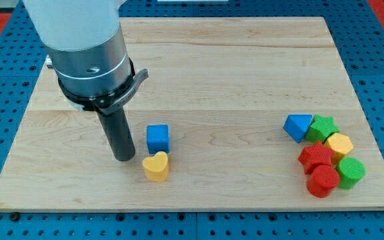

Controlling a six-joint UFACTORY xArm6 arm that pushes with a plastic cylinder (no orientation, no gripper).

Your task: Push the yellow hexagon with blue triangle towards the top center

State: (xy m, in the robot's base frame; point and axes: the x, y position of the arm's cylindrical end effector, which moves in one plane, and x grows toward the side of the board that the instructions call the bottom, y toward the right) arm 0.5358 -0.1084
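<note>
Nearest the view's bottom, item one: red cylinder [323, 181], sitting at the lower edge of a cluster at the view's right. Listed with it: green cylinder [351, 173], red star [317, 157], yellow hexagon [339, 145], green star [324, 126], blue triangle [298, 127].

Task pieces: we are finding the yellow hexagon on the right side of that cluster, wedged among the red and green pieces; the blue triangle is lying at the cluster's upper left corner, just beside the green star. The two are sitting near each other, not touching.

Item apart: yellow heart [156, 167] and blue cube [157, 138], touching, left of centre.

My tip [124, 159]: we are resting it on the wooden board [219, 60] just left of the heart and cube. It is a bare rod, with nothing that opens or closes, and it is holding nothing.

Governing relation: both task pieces are lying well apart from my tip, far toward the view's right at about the same level. We are judging that the push toward the top centre needs the tip below and right of them, so the heart and cube are standing in the straight path.
</note>
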